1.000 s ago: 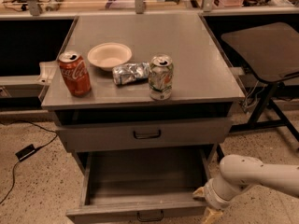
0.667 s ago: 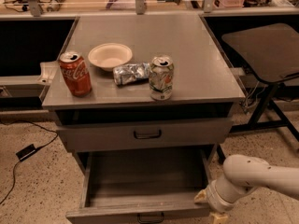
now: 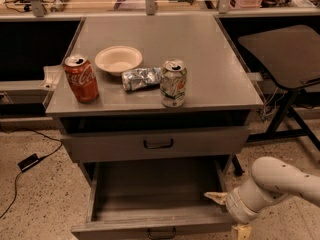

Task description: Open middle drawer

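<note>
The middle drawer (image 3: 150, 219) of the grey cabinet stands pulled well out and its shallow tray looks empty. Its front panel with a small dark loop handle (image 3: 161, 232) is at the bottom edge of the view. My gripper (image 3: 228, 214) is at the drawer's right front corner, beside the side wall. Its cream fingers (image 3: 216, 197) are spread open and hold nothing. It is well to the right of the handle and does not touch it. The white forearm reaches in from the lower right.
The drawer above (image 3: 158, 144) is shut. On the cabinet top (image 3: 210, 59) stand a red cola can (image 3: 81, 79), a white bowl (image 3: 118, 60), a crumpled silver bag (image 3: 141, 78) and a green-white can (image 3: 173, 83). A dark stool (image 3: 285, 59) stands at right and a cable (image 3: 30, 160) lies on the floor at left.
My gripper and forearm have risen a little at the drawer's right front corner. The drawer stays pulled out as before.
</note>
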Motion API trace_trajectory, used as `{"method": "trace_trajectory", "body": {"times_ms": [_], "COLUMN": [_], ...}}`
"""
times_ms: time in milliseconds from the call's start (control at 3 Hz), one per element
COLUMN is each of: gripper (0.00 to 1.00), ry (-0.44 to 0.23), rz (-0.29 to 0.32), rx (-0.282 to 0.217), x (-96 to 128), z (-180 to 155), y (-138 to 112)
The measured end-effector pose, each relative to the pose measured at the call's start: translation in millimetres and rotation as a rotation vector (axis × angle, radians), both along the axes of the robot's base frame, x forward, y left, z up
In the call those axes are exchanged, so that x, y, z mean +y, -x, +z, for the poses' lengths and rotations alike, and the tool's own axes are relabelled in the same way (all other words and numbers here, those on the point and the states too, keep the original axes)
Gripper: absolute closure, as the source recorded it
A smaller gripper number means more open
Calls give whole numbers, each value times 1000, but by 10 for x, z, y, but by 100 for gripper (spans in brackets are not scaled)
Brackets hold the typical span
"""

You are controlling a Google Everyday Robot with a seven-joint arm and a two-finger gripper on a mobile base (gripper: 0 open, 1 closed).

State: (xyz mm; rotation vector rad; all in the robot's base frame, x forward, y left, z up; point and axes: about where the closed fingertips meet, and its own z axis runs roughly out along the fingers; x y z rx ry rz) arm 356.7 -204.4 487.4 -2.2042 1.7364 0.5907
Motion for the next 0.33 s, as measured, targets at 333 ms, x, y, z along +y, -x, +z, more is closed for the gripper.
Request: {"method": "trace_trajectory", "body": {"times_ms": [333], "gripper": [0], "ry": [-1], "rz": [5], "rx": [-1], "x": [1], "z": [3], "y": [2]}}
